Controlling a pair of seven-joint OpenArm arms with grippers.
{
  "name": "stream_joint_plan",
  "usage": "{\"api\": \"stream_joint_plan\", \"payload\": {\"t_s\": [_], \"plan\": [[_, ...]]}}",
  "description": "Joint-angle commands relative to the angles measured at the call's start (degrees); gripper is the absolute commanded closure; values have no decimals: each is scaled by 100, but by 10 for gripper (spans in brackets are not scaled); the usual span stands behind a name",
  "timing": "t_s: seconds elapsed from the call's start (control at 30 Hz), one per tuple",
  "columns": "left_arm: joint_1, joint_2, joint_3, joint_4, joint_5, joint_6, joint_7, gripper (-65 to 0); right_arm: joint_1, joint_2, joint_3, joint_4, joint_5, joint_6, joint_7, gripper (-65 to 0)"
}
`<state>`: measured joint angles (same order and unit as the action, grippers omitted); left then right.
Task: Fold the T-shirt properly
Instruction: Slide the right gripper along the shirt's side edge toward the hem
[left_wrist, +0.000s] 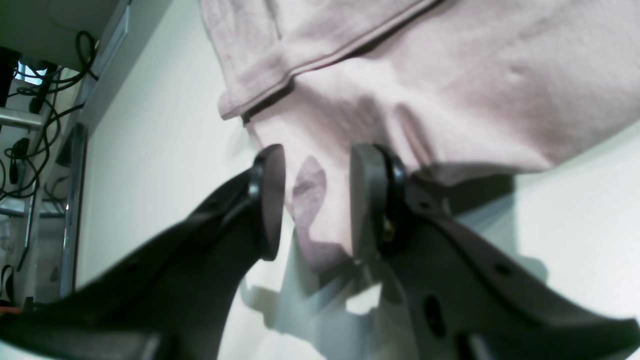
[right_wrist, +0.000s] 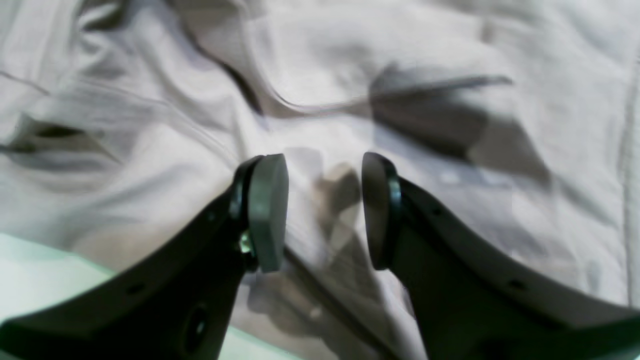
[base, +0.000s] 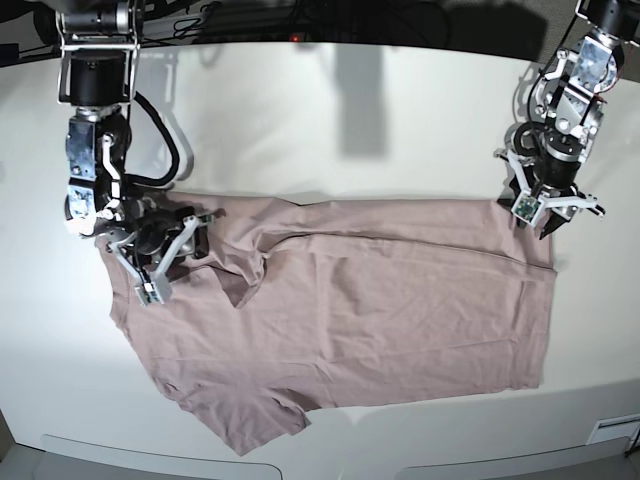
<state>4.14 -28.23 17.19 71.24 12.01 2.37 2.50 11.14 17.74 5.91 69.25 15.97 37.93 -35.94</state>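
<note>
Far side folded over, now I'm moving the right pincer on to the near side: both jaws parted, empty, left pincer (left_wrist: 317, 202) straddling the shirt (base: 380, 300) corner, right pincer (right_wrist: 325, 212) over cloth; next, pinch.

The left pincer (left_wrist: 316, 202) stands parted around a T-shirt (left_wrist: 450, 85) corner.

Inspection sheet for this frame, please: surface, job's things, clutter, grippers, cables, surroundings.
Surface: white table, bare around the cloth.
Job's things: pink T-shirt wrinkled, its far side already folded over.
Clutter: nothing seen.
Grippers: left gripper open, fingers astride a corner of the shirt; right gripper open over the wrinkled cloth at the shirt's other end.
Cables: black cables hanging off the table's edge in the left wrist view.
Surroundings: dark background beyond the table's far edge.
</note>
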Motion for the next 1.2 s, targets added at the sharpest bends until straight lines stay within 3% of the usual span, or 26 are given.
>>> {"api": "stream_joint_plan", "payload": {"t_s": [0.0,0.53,0.7,0.83,0.97,1.17], "plan": [[-33,-66,-26,44,-4,-31,26,-215,205,57,-11,26,50,-46,164,-255],[-33,-66,-26,44,-2,-33,44,-215,1956,-44,-31,-1961,39,-92,643,-255],[-33,-66,-26,44,-4,-31,44,-215,2291,-225,-31,-2092,-555,-111,1169,-254],[-33,-66,-26,44,-4,-31,46,-215,2463,-293,-31,-2081,-568,35,1556,-255],[-33,-68,-26,44,-4,-33,46,-215,2476,-245,-28,-1762,-262,207,1222,-255],[-33,-68,-26,44,-4,-31,46,-215,2092,-85,-31,-601,691,207,-210,-255]]}}
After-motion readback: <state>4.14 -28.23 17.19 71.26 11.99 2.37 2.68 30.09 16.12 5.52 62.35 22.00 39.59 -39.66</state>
